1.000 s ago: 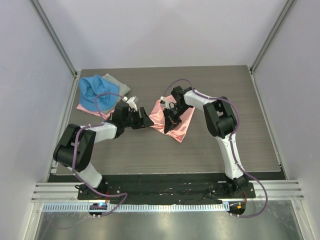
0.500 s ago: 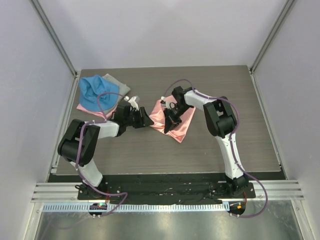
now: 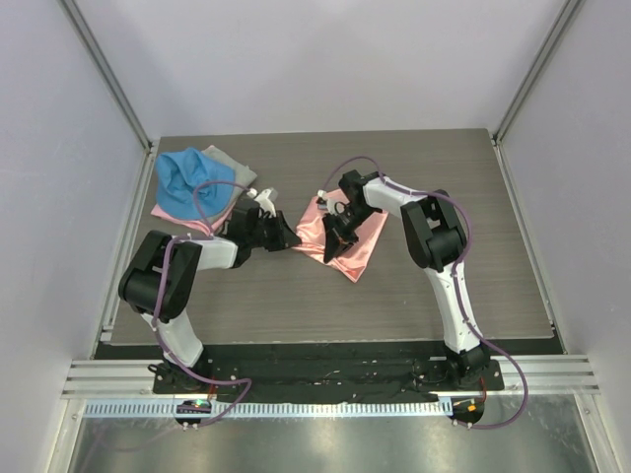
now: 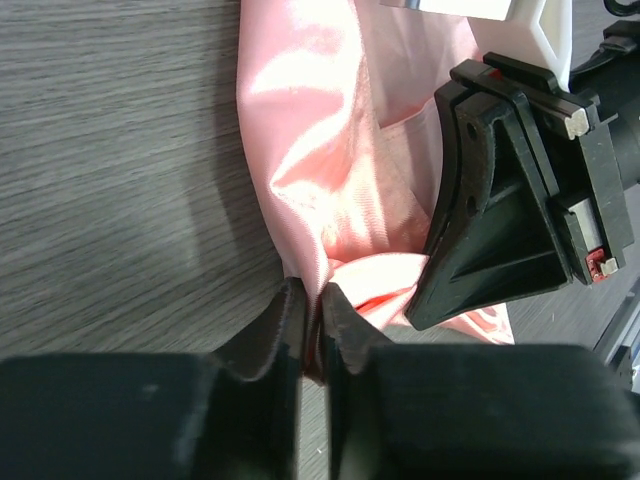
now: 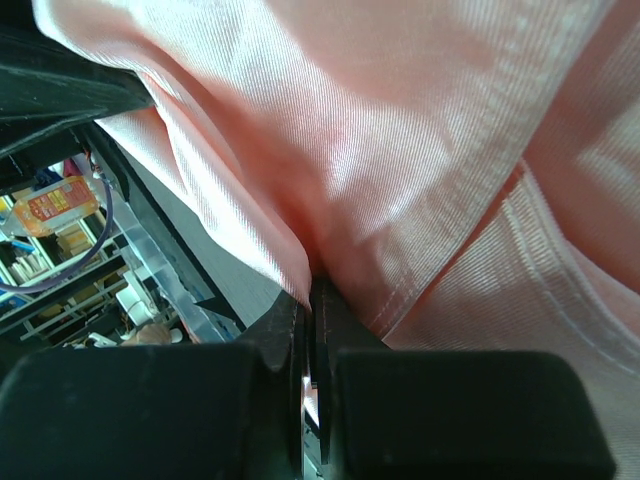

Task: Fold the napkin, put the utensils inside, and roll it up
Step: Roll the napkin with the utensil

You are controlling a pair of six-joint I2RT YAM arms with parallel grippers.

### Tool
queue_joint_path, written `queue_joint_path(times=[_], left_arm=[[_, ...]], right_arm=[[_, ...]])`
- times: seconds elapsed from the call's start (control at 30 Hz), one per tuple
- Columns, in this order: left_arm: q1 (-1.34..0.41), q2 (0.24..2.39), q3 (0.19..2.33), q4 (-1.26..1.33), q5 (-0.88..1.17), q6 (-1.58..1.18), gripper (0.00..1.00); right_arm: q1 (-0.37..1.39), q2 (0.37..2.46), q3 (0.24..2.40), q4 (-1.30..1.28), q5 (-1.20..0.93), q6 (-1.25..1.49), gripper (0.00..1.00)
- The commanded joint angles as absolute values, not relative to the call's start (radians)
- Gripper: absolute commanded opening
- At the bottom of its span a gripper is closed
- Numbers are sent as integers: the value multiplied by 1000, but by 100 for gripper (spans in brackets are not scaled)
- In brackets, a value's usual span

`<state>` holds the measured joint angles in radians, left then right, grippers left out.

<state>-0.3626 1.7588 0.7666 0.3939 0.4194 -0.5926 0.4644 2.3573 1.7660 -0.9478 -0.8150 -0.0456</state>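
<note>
The salmon-pink satin napkin (image 3: pixel 357 246) lies bunched on the dark wooden table (image 3: pixel 444 177) near the middle. My left gripper (image 3: pixel 295 239) reaches in from the left, and its jaws are shut on a fold at the napkin's (image 4: pixel 330 170) left edge, low over the table. My right gripper (image 3: pixel 333 242) comes down from the far side and is shut on a raised fold of the napkin (image 5: pixel 400 130) close by. In the left wrist view the right gripper's black fingers (image 4: pixel 500 230) stand just right of my left gripper (image 4: pixel 313 297). The utensils are out of view.
A blue cloth (image 3: pixel 190 181) is heaped at the table's far left corner on a grey cloth (image 3: pixel 233 164) and a strip of pink cloth (image 3: pixel 170 212). Metal frame posts (image 3: pixel 108 79) and grey walls stand around the table.
The left gripper's jaws have closed onto the napkin's left edge, and the left arm's elbow has shifted slightly right. The right gripper has kept its hold and place.
</note>
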Motion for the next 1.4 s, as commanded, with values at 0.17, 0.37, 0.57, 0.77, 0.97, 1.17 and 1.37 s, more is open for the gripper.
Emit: queue_joint_path(times=[0.17, 0.37, 0.57, 0.77, 0.97, 1.17, 1.37], left_arm=[[-365, 1766, 834, 324, 436, -571, 0], [-365, 1776, 963, 5, 413, -577, 0], [-342, 1828, 1061, -234, 465, -638, 0], [-305, 1865, 1109, -339, 517, -626, 0], [-287, 1865, 1129, -379, 534, -606, 0], [-287, 1855, 1132, -387, 526, -600, 0], [-287, 1848, 1138, -396, 522, -598, 0]], right_arm=[[460, 2269, 1812, -940, -654, -11, 18], [468, 2103, 1775, -876, -514, -6, 60], [582, 1804, 1522, -628, -244, -57, 68], [768, 1609, 1169, -232, 115, -156, 77], [856, 1637, 1043, -66, 265, -225, 80], [879, 1658, 1040, -40, 212, -256, 81], [893, 1677, 1048, -52, 141, -253, 81]])
